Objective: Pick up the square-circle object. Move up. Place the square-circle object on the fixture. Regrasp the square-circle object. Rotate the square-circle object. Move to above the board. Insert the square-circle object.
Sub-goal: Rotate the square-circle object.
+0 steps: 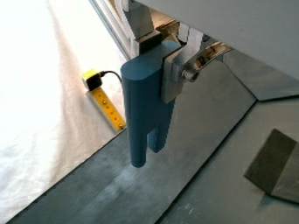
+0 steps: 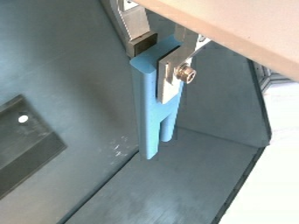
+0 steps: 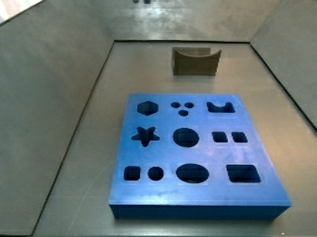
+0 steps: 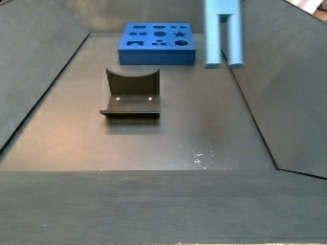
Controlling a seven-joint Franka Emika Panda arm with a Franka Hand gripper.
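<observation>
My gripper (image 1: 159, 65) is shut on the top end of the square-circle object (image 1: 146, 105), a pale blue peg that hangs at a slant, clear of the grey floor. Both wrist views show the grip (image 2: 158, 59) and the square-circle object (image 2: 158, 114). In a side view the square-circle object (image 4: 225, 38) hangs in the air to the right of the board (image 4: 153, 54), with the gripper cut off above. The fixture (image 4: 130, 94) stands on the floor in front of the board. In a side view the board (image 3: 168, 155) lies near, the fixture (image 3: 195, 61) behind it.
Grey sloping walls enclose the floor on all sides. A yellow power strip (image 1: 107, 101) and white cloth lie outside the wall. The fixture's edge shows in both wrist views (image 1: 277, 166) (image 2: 24, 144), off to the side of the peg.
</observation>
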